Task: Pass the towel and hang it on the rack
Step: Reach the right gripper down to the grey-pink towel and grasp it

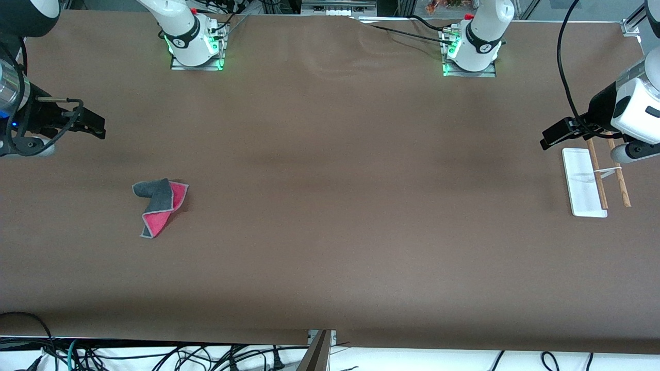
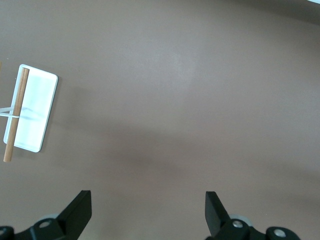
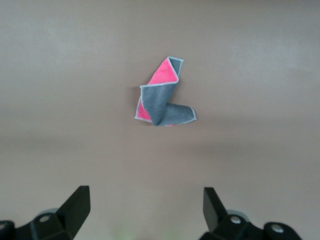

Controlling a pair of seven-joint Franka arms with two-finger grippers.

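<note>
One towel (image 1: 159, 205); one rack (image 1: 593, 180)

Towel (image 1: 159, 205) pink-red, dark grey; rack (image 1: 585, 181) white, brown rods.

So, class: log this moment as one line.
towel: crumpled on table | rack: bare | left gripper: open | right gripper: open

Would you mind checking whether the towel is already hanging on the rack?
No, the towel lies crumpled on the table toward the right arm's end, while the rack stands bare at the left arm's end.
</note>
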